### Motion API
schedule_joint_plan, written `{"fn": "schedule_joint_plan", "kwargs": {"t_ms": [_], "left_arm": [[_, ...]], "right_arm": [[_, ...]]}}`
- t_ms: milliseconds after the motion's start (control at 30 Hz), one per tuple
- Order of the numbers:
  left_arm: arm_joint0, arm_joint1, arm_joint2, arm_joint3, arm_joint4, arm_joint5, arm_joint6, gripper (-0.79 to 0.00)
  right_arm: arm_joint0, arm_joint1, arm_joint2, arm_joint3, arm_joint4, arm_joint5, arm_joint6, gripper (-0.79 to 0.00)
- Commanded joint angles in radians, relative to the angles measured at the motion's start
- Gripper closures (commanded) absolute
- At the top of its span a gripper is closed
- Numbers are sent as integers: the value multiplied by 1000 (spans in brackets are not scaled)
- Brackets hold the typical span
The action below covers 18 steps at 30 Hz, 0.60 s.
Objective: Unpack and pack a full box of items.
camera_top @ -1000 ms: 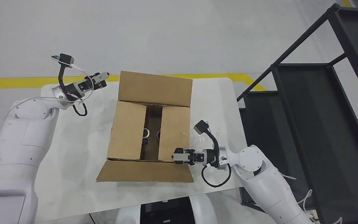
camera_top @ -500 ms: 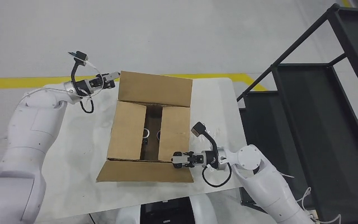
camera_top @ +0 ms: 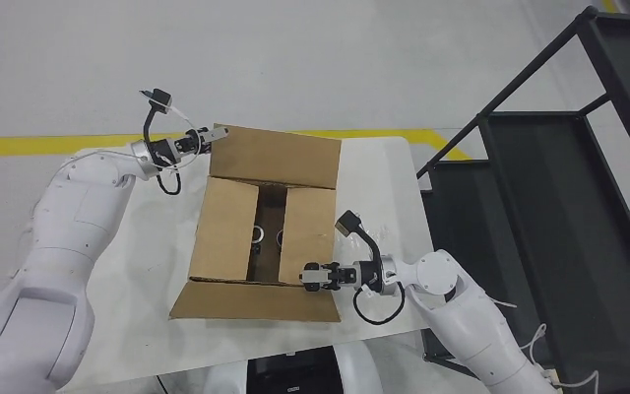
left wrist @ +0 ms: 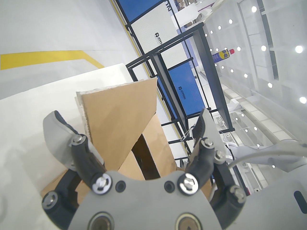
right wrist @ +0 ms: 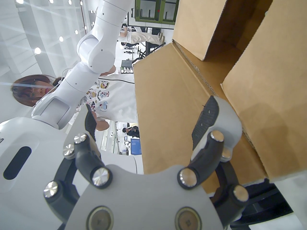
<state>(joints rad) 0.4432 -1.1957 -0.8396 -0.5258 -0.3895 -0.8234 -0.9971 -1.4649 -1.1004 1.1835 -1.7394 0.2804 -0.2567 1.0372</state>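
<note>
At white worktop's (camera_top: 128,256) middle, brown cardboard box (camera_top: 307,234), inner flaps (camera_top: 223,231) nearly meeting, outer flaps (camera_top: 276,156) splayed, left gripper (camera_top: 215,133) and right gripper (camera_top: 307,277) spread.

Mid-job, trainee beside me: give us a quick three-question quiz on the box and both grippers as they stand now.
1. True or false: the two inner flaps of the box meet with no gap.
2. The left gripper is at: A) a corner of the far flap; B) the near flap; C) inside the box.
3. Fill in: the right gripper is ___ (open or shut).
Key: 1 false, a dark gap runs between them; 2 A; 3 open.
</note>
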Motion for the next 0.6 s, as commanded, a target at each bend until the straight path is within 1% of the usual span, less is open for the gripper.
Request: {"fn": "schedule_joint_plan", "kwargs": {"t_ms": [0, 100, 233, 367, 567], "left_arm": [[-6, -1, 11, -7, -15, -11, 11, -785], [-9, 4, 25, -30, -29, -33, 33, -785], [9, 24, 48, -103, -50, -49, 49, -785], [45, 58, 63, -186, -94, -45, 45, -785], [104, 124, 59, -323, -168, -25, 25, -785]], "right_arm": [[2, 1, -1, 1, -1, 2, -1, -785], [3, 3, -2, 3, 0, 2, 1, -785], [7, 5, -5, 4, -1, 1, 4, -785], [14, 6, -12, 7, -4, -1, 8, -785], [23, 7, -26, 11, -11, -10, 14, -785]]}}
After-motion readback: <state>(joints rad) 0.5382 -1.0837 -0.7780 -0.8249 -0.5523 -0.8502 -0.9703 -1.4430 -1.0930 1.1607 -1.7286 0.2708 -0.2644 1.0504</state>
